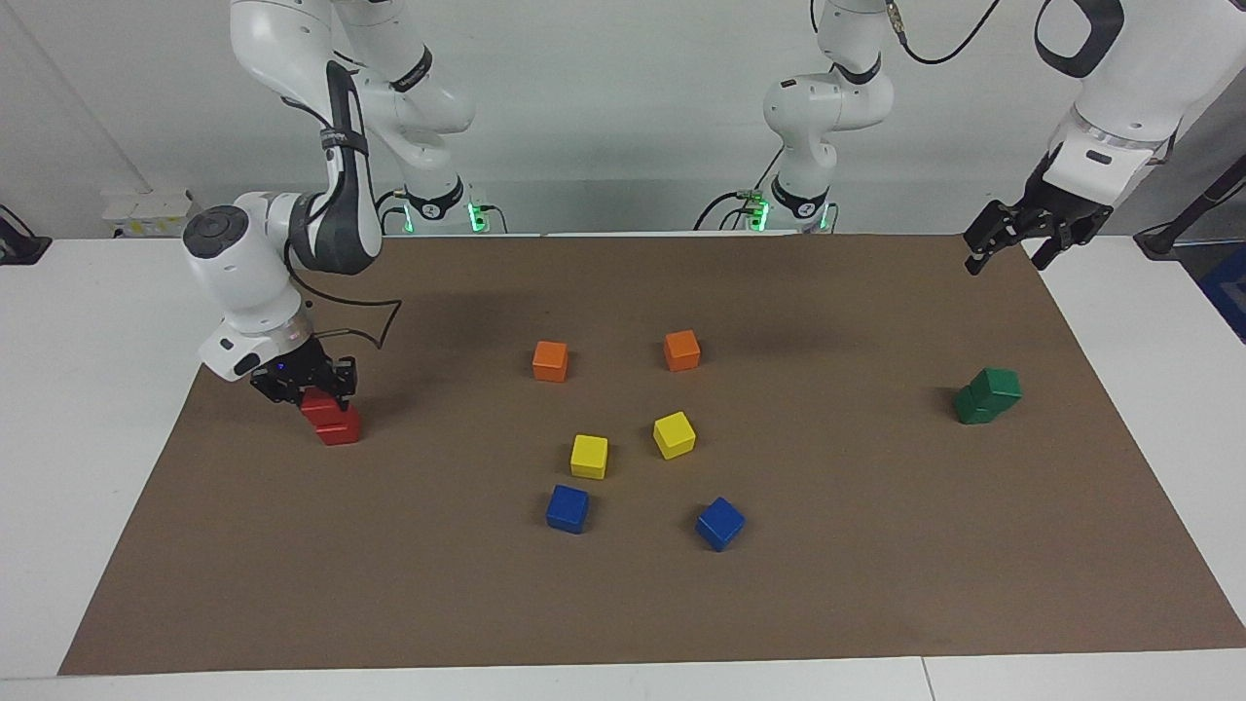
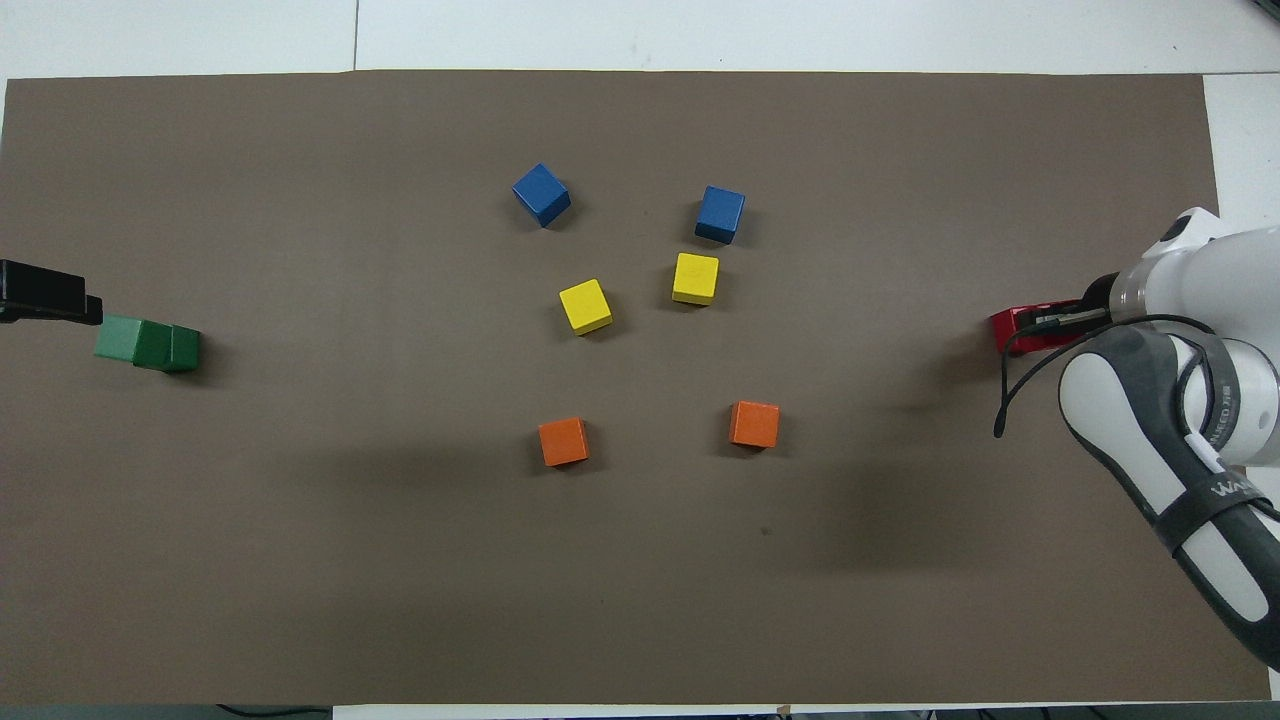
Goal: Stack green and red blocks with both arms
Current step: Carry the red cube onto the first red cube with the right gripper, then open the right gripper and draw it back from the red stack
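High facing camera, steep overhead camera, both covering brown mat

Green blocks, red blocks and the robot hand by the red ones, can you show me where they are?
green blocks (image 1: 986, 395): facing view, on the upper block's side face.
red blocks (image 1: 339, 426): facing view, on the lower block's front face.
right gripper (image 1: 304, 387): facing view, between its fingertips, at the upper red block.
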Robot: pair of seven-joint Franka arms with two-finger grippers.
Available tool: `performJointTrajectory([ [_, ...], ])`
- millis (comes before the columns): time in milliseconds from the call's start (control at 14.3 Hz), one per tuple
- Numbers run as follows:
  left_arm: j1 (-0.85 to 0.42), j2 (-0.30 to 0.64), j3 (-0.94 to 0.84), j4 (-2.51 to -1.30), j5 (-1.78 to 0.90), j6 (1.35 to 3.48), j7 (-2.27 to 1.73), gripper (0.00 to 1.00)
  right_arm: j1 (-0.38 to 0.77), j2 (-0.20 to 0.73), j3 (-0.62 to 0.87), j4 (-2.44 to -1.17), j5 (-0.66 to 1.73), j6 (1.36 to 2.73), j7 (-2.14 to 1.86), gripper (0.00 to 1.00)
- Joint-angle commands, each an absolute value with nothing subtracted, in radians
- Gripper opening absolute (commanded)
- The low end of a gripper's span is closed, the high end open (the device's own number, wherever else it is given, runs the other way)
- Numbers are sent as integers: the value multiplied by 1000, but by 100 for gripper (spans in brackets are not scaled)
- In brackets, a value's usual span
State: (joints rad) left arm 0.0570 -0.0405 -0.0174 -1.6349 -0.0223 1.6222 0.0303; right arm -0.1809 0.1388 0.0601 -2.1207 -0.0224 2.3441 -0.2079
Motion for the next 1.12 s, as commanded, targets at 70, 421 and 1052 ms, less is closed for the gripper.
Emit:
performJointTrajectory([
  [70, 35, -58, -2, -1661, 0, 1646, 41, 100, -186, 141, 64, -2140, -18, 2393, -233, 0],
  [421, 37, -60, -2, -1661, -2, 1647, 40, 100, -186, 143, 66, -2154, -18, 2419, -232, 0],
  [1052, 40, -60, -2, -1663, 0, 1646, 43, 100, -186, 150, 64, -2131, -18, 2415, -224, 100],
])
